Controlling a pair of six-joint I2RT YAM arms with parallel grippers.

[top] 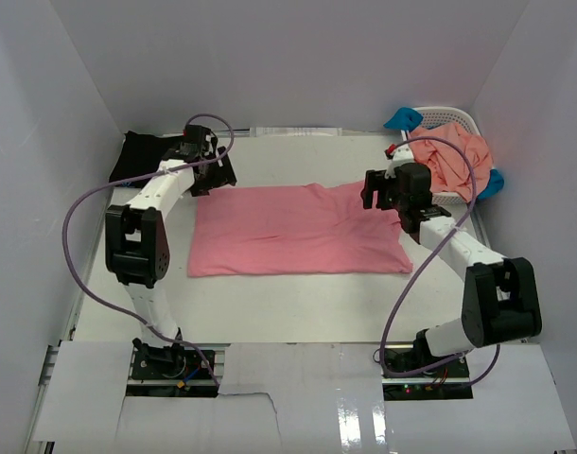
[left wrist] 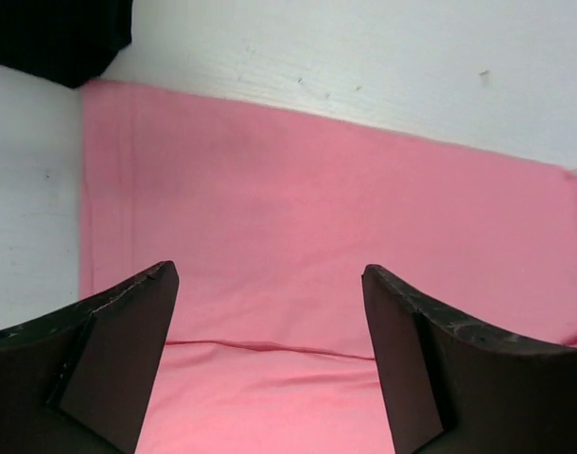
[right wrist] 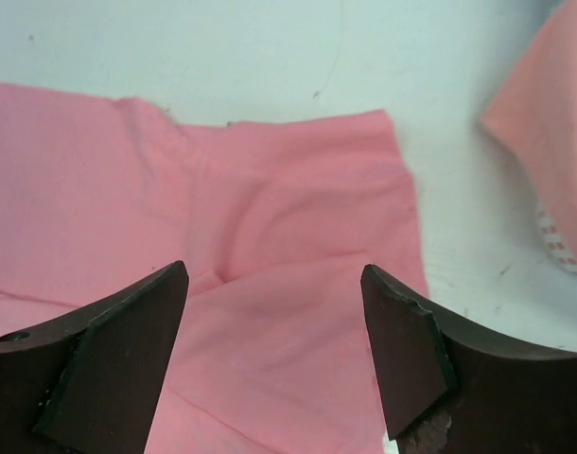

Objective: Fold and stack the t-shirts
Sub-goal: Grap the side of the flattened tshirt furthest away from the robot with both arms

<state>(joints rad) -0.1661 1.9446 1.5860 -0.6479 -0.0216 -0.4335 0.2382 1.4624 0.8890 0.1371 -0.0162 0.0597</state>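
Observation:
The rose-pink t-shirt [top: 288,232] lies flat in the middle of the table, partly folded. My left gripper [top: 211,175] is open and empty above its far left corner; the pink cloth [left wrist: 298,236] fills the left wrist view. My right gripper [top: 381,194] is open and empty above its far right corner, where a sleeve [right wrist: 298,199] lies folded in. The black t-shirt [top: 142,156] lies at the far left and shows at a corner of the left wrist view [left wrist: 52,33]. The salmon-orange t-shirt [top: 449,161] hangs over the basket, with bright blue cloth [top: 402,118] beside it.
The white lattice basket [top: 459,118] stands at the far right corner against the walls. White walls close in the table on the left, back and right. A purple cable loops off each arm.

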